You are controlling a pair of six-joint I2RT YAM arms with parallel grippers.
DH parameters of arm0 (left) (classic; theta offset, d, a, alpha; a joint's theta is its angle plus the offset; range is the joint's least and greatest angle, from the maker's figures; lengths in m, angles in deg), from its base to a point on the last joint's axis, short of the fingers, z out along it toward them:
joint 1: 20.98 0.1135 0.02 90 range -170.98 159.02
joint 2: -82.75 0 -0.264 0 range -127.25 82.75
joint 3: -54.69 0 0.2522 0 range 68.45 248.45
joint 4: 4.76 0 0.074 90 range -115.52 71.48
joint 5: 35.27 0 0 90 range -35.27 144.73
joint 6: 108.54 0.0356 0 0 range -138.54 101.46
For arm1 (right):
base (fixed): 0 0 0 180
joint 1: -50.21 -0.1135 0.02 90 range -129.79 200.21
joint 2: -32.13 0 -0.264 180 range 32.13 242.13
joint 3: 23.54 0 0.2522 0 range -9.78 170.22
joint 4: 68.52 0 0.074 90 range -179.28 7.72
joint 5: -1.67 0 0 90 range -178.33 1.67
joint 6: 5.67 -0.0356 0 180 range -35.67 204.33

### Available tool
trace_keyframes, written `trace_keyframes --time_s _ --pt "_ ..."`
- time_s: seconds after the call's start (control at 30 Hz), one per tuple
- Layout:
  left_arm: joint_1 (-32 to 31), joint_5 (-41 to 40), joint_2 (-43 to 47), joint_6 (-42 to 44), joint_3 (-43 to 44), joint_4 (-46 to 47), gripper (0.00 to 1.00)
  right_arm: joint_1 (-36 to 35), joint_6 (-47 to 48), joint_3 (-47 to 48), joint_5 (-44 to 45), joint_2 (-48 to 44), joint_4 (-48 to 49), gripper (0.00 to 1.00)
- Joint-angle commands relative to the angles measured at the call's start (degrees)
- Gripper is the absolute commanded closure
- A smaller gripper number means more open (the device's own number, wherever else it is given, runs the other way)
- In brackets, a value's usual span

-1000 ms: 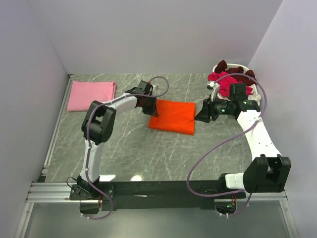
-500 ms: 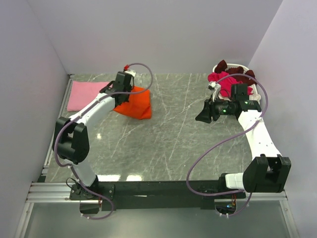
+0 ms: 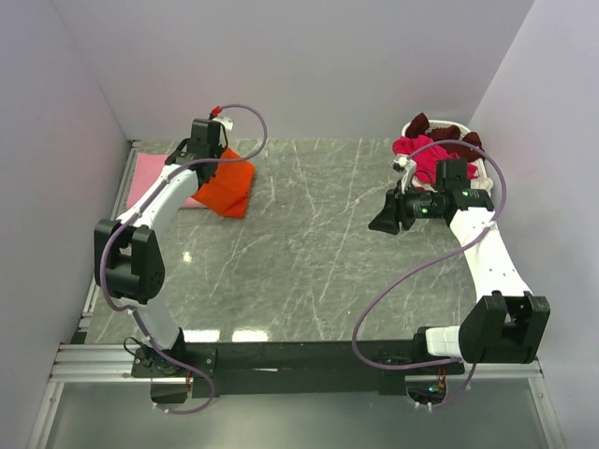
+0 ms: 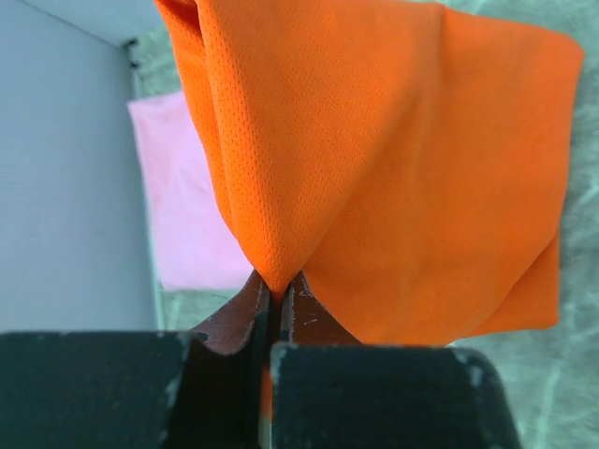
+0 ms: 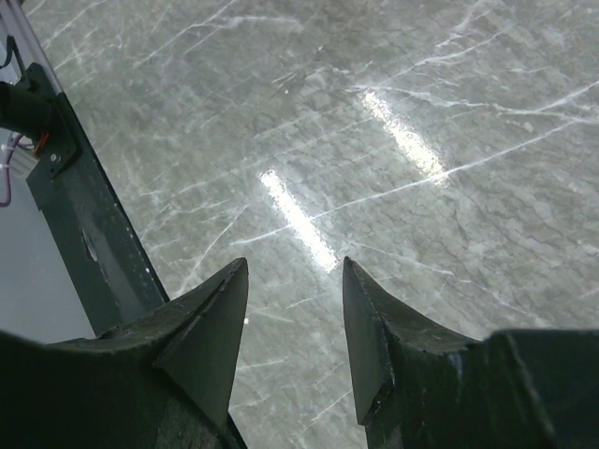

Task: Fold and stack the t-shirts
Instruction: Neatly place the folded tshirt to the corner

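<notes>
On the grey marble table (image 3: pixel 309 262), the orange t-shirt (image 3: pixel 227 187) is held raised at the far left, overlapping the flat pink t-shirt (image 3: pixel 148 180), its edge pinched in the closed left gripper (image 4: pixel 278 292), while the right gripper (image 5: pixel 292 318) is seen parted and empty.

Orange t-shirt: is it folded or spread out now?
Folded: the orange t-shirt hangs as a compact doubled bundle, pinched by the shut left gripper at the pink t-shirt's edge.
</notes>
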Motion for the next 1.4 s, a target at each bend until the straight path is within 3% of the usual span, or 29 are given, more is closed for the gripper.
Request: trace_keyframes --time_s 0.0,0.97,1.37 --pt "0.5 0.5 0.2 4.9 3.1 3.5 1.0 0.4 1.8 0.9 -2.0 -0.7 -1.4 0.48" --pt "7.8 5.5 2.3 0.0 12.3 3.4 1.0 0.4 4.2 1.5 -2.5 2.0 -3.6 0.48" --pt "13.3 8.5 -0.7 -1.7 11.1 3.9 1.0 0.4 4.5 1.5 -2.5 2.2 -3.9 0.48"
